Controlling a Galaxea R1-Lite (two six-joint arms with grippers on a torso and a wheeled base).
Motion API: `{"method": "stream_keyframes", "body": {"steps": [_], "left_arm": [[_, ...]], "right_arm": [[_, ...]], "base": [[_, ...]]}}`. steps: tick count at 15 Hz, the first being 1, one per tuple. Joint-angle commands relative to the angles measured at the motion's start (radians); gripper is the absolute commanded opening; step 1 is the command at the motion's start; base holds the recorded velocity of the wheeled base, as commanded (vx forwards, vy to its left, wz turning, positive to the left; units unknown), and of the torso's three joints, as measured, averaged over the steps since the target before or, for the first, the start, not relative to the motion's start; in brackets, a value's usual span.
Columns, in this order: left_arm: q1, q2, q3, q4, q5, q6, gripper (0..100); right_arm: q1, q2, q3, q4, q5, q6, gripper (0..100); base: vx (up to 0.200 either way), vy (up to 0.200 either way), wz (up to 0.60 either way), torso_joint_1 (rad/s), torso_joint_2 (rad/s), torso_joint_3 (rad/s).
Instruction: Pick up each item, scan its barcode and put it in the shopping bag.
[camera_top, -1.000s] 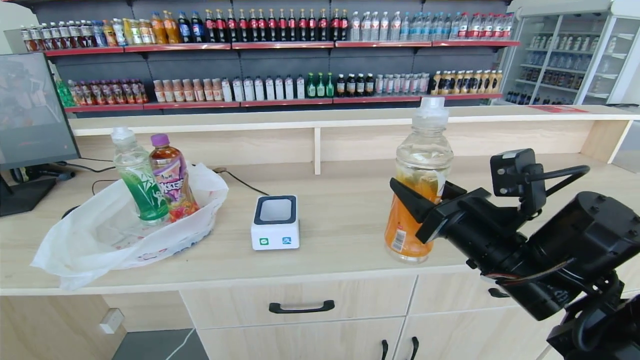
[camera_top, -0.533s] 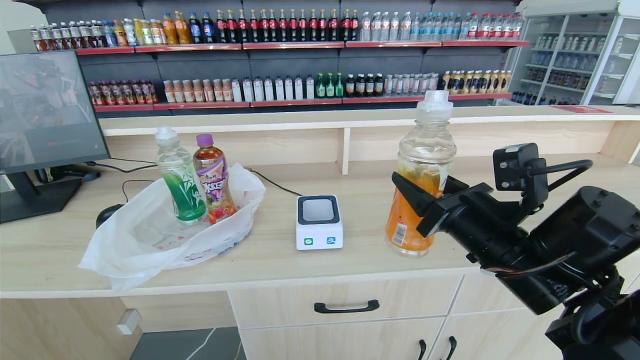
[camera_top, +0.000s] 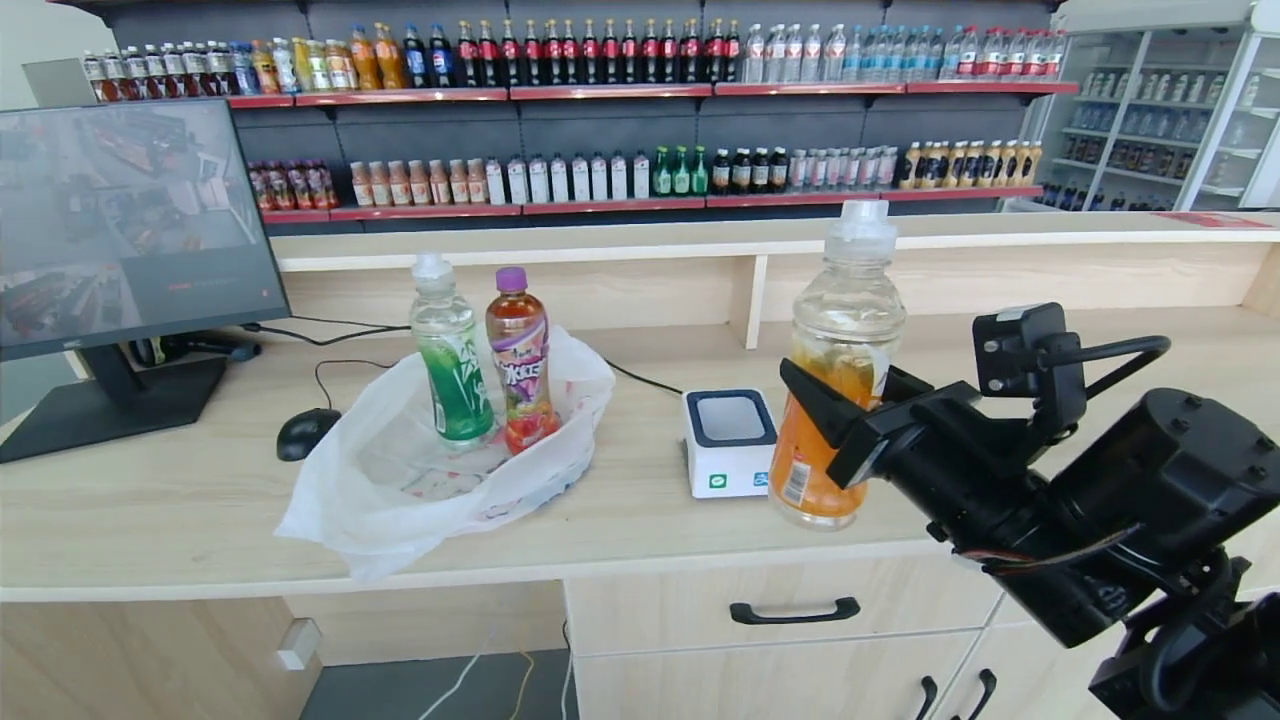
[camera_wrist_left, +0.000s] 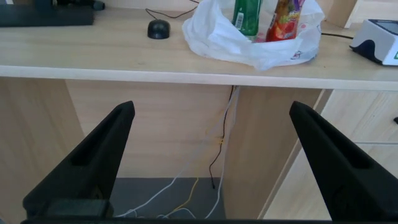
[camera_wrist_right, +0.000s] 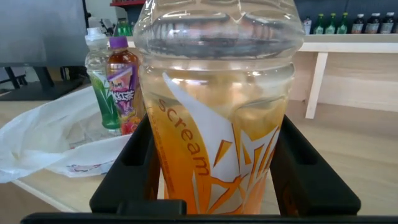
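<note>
My right gripper (camera_top: 845, 388) is shut on a large clear bottle of orange drink (camera_top: 846, 300), holding it upright by its middle near the counter's front edge. The bottle (camera_wrist_right: 217, 93) stands just right of the white barcode scanner (camera_top: 729, 440). I cannot tell whether its base touches the counter. Further left, the white shopping bag (camera_top: 420, 495) holds a green-labelled bottle (camera_top: 452, 370) and a purple-capped bottle (camera_top: 521, 365), both upright. My left gripper (camera_wrist_left: 211, 109) is open and empty below counter height, facing the cabinet front under the bag (camera_wrist_left: 249, 46).
A monitor (camera_top: 120, 230) and a black mouse (camera_top: 305, 432) sit at the counter's left, with cables running behind the bag. A raised ledge (camera_top: 700, 240) runs along the back. Drawer handles (camera_top: 795, 610) sit under the counter (camera_top: 200, 500). Drink shelves line the far wall.
The head camera has swung left, shifting the whole scene right. Relative to the counter, the right gripper has carried the orange bottle left, from well clear of the scanner to right beside it.
</note>
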Motion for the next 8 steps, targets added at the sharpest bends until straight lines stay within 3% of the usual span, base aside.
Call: {"method": "stream_keyframes", "body": {"steps": [1,2,8], "left_arm": [[-0.001,0.000,0.001,0.000,0.000,0.001,100],[-0.001,0.000,0.001,0.000,0.000,0.001,100],[-0.001,0.000,0.001,0.000,0.000,0.002,100]], "right_arm": [[-0.002,0.016,-0.010,-0.001,-0.003,0.000,0],[-0.004,0.019,-0.020,-0.001,-0.003,-0.003,0],[0.001,0.051,-0.108,-0.001,0.005,-0.091,0]], "base": [[0.000,0.200,0.00,0.002,0.00,-0.012],[0.000,0.200,0.00,0.002,0.00,0.002],[0.000,0.000,0.00,0.000,0.00,0.000]]}}
